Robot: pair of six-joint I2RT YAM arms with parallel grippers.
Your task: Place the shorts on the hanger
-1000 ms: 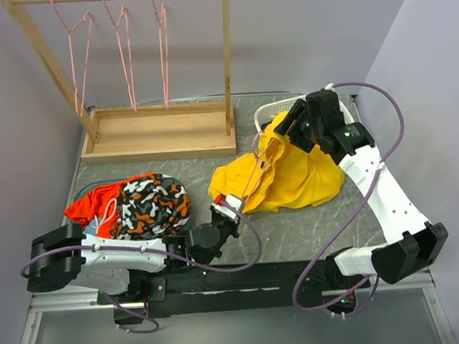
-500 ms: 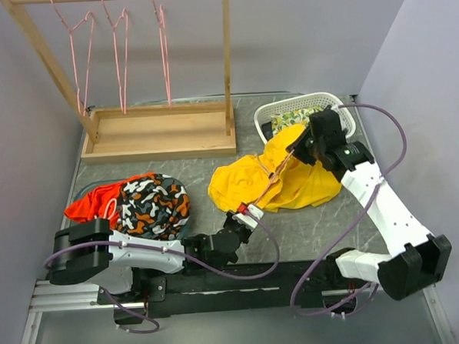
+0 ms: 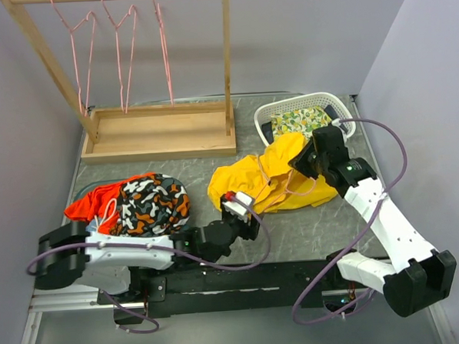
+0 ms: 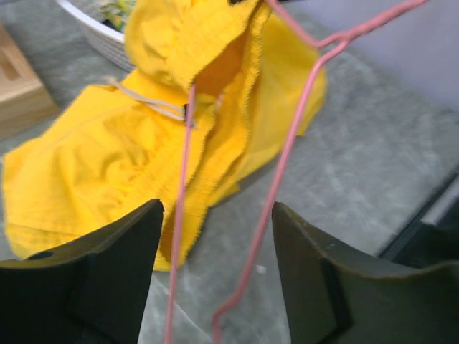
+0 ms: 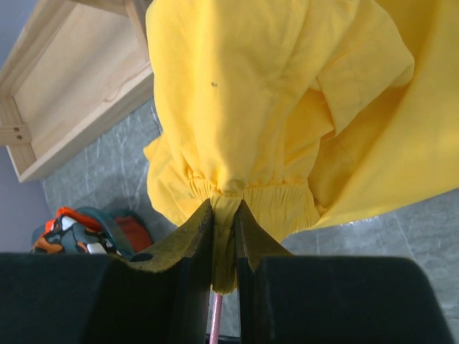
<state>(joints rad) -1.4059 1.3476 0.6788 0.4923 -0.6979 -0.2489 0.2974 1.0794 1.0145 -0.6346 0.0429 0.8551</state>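
From above, the bright yellow soft fabric shorts are lying bunched on the grey stone-patterned table, between the pale wooden rack and the arms, just beside a white slatted plastic basket. A thin pink wire hanger is being held up above them. The right gripper is holding up their waistband, and the left gripper is sitting at their near edge. A black-orange-white patterned garment is lying well to the left.

In the left wrist view, the left gripper is standing released, jaws wide apart and grasping nothing. The hanger's two wire legs are running down between the black fingers without touching them, and the shorts are spreading out beyond.

In the right wrist view, the right gripper is pinching the shorts' gathered waistband, jaws nearly together on the fabric. A bit of the hanger's pink wire is showing just below the pinch.
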